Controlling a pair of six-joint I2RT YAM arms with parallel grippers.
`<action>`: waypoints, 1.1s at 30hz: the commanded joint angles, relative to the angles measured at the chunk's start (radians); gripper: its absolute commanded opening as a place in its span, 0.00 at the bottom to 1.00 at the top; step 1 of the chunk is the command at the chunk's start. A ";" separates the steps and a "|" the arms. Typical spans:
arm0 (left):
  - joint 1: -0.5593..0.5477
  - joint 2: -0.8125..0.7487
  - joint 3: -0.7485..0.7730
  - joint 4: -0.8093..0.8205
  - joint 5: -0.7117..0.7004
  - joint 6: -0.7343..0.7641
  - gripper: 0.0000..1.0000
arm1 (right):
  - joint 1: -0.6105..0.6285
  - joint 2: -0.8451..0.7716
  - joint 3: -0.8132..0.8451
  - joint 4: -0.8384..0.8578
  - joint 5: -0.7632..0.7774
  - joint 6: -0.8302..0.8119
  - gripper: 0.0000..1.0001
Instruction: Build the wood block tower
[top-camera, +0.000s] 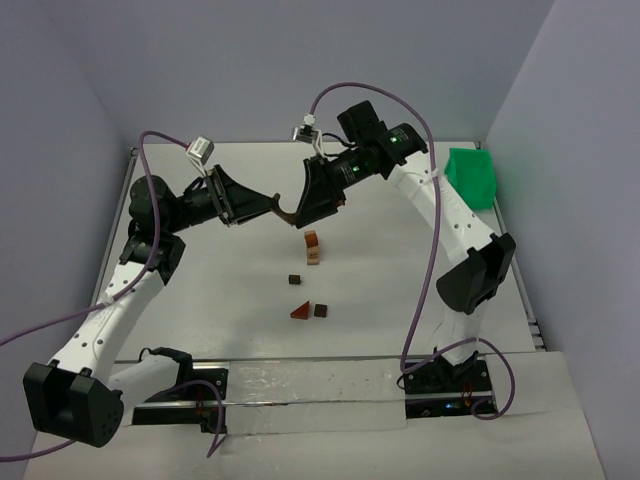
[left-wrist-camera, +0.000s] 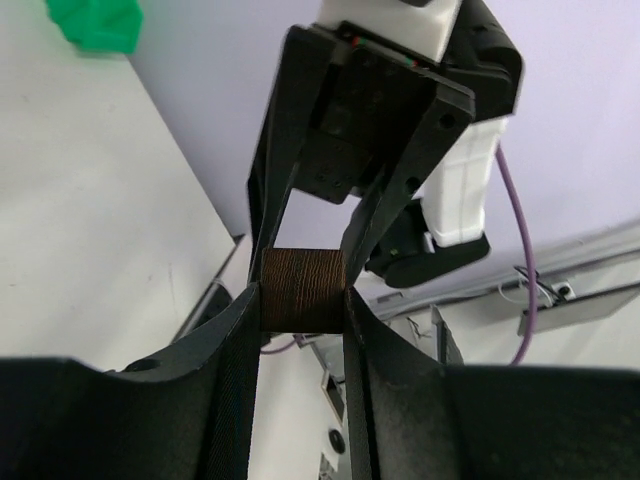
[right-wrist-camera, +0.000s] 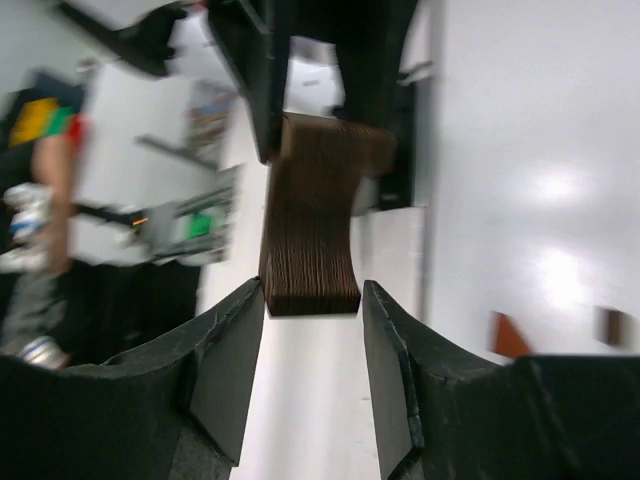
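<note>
My left gripper (top-camera: 270, 203) (left-wrist-camera: 303, 300) is shut on a dark brown curved wood block (top-camera: 287, 214) (left-wrist-camera: 305, 290) and holds it in the air at mid-table. My right gripper (top-camera: 303, 210) (right-wrist-camera: 312, 290) faces it, open. Its fingers straddle the block's other end (right-wrist-camera: 312, 215) with a small gap on one side. The wood block tower (top-camera: 312, 246), a reddish-brown piece on a light tan one, stands on the table just below the grippers. Loose blocks lie nearer: a dark cube (top-camera: 294, 280), a reddish triangular wedge (top-camera: 300, 311) (right-wrist-camera: 508, 335) and another dark cube (top-camera: 320, 309) (right-wrist-camera: 613, 327).
A green bin (top-camera: 470, 175) (left-wrist-camera: 95, 22) sits at the far right of the white table (top-camera: 220, 290). Purple cables loop above both arms. The table's raised rim runs along the left and right sides.
</note>
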 joint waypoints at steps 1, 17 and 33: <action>0.066 -0.069 0.005 -0.028 0.068 -0.020 0.00 | -0.067 -0.103 -0.019 0.195 0.473 0.044 0.61; 0.243 -0.057 -0.023 -0.429 -0.043 -0.147 0.00 | 0.043 -0.546 -0.350 0.615 0.920 -0.215 0.76; 0.257 -0.024 -0.023 -0.534 -0.020 -0.245 0.00 | 0.612 -0.635 -0.919 1.231 1.586 -0.745 0.85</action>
